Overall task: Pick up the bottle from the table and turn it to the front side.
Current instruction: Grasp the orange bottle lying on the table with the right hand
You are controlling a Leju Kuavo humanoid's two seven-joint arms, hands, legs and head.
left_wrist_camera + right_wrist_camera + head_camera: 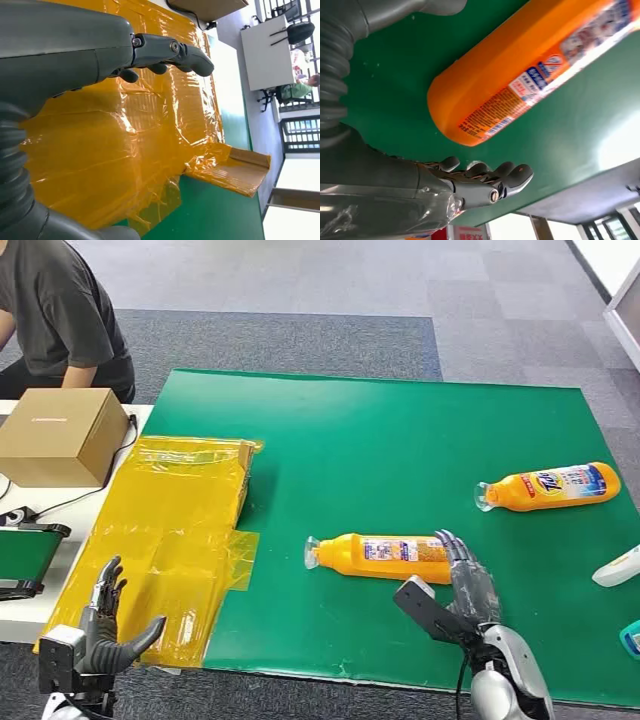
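The bottle [377, 556] is lying on its side on the green mat [377, 440]. The right hand [469, 580] is spread wide beside the bottle's flat end, holding nothing. The reach is likely being made; next, fingers must be wrapped around the bottle.
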